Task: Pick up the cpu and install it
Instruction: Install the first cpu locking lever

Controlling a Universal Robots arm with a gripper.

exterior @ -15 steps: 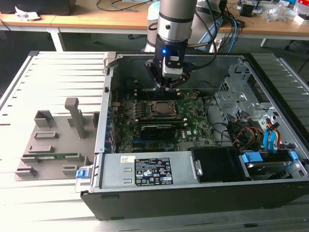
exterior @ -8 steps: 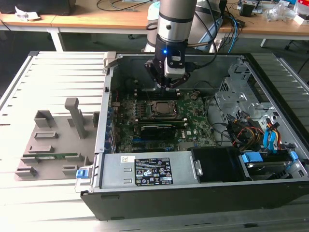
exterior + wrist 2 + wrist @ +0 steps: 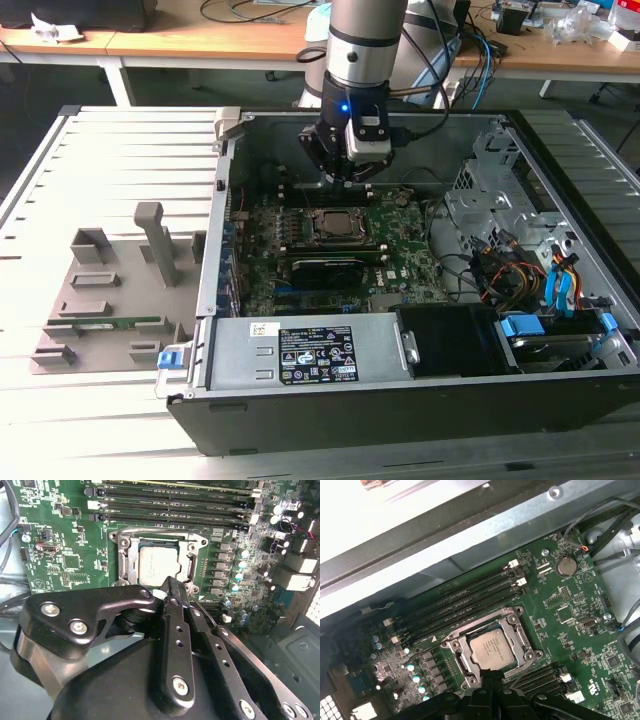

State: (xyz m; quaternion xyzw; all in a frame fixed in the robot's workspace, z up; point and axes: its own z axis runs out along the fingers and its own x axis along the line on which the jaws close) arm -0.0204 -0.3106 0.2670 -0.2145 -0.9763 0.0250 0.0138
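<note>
Your gripper (image 3: 350,172) hung inside the open computer case (image 3: 400,400), its fingers drawn together with nothing between them. The cpu (image 3: 333,224) lay flat in the socket (image 3: 127,560) on the green motherboard (image 3: 400,262), silver top up, not in your grasp. In the exterior view it sat just below the fingertips, slightly to their near side. Being square, it had no long axis; its edges ran parallel to the memory slots (image 3: 465,600).

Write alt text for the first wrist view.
The cpu sits in the metal-framed socket on the green motherboard, with the gripper close to its edge. Dark memory slots run beside the socket.
</note>
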